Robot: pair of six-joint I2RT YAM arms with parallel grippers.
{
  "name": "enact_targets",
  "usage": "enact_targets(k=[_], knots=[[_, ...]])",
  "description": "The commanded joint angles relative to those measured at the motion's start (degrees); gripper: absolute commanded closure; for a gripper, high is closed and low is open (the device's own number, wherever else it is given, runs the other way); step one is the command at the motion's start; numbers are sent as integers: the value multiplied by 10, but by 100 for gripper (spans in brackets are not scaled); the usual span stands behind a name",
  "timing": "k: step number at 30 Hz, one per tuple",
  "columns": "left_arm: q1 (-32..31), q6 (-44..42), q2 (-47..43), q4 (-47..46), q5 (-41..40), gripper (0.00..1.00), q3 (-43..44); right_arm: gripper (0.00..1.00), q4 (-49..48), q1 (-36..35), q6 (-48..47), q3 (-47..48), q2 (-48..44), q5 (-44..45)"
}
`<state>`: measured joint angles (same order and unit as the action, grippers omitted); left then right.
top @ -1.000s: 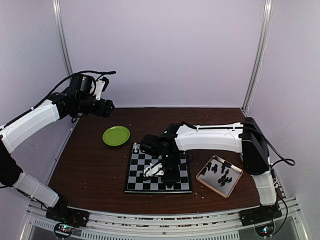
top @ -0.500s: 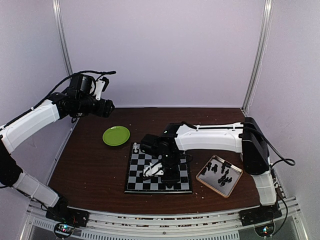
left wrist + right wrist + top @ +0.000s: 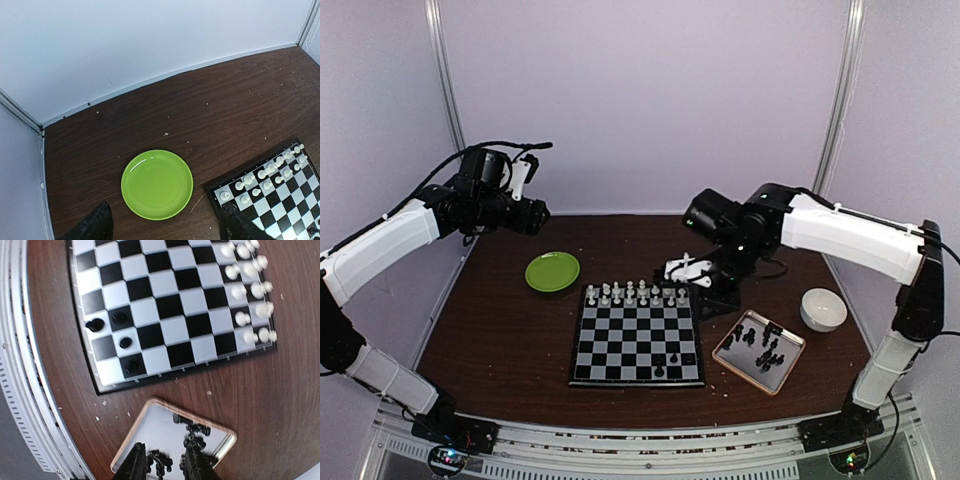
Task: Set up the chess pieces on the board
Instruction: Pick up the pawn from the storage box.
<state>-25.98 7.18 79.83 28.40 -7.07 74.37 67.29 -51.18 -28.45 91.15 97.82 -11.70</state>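
The board (image 3: pixel 635 340) lies mid-table. White chess pieces (image 3: pixel 632 293) fill its two far rows. A few black chess pieces (image 3: pixel 667 362) stand at its near right corner, seen in the right wrist view as black figures (image 3: pixel 119 317) on the board (image 3: pixel 165 305). More black pieces (image 3: pixel 195 432) lie in the metallic tray (image 3: pixel 150 415). My right gripper (image 3: pixel 166 465) hangs high above that tray, jaws a little apart and empty; in the top view the right gripper (image 3: pixel 692 272) is beyond the board's far right corner. My left gripper (image 3: pixel 167 231) is wide open and empty, high over the green plate (image 3: pixel 157 184).
The tan-rimmed tray (image 3: pixel 735 352) sits right of the board. A white bowl (image 3: pixel 823 308) stands further right. The green plate (image 3: pixel 552 271) lies left of the board's far corner. The white enclosure walls close in the back and both sides.
My right arm has lifted off the board's near right squares and swung back to the far right, its jaws widening. The whole board and the white bowl now show. The left arm has not moved.
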Motion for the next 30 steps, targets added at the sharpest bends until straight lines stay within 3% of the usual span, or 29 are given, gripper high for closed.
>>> enact_targets(k=[1,8,14,30], knots=[[-2,6,5,-13,7,25,10,72,-17,83,6,-95,-34,0],[-2,7,13,-12,9,25,11,72,-57,175,7,-237,-106,30],[-2,7,17,-10,12,26,12,72,-71,224,12,-295,-121,42],[-2,7,12,-9,10,25,13,73,-104,232,11,-360,-123,72]])
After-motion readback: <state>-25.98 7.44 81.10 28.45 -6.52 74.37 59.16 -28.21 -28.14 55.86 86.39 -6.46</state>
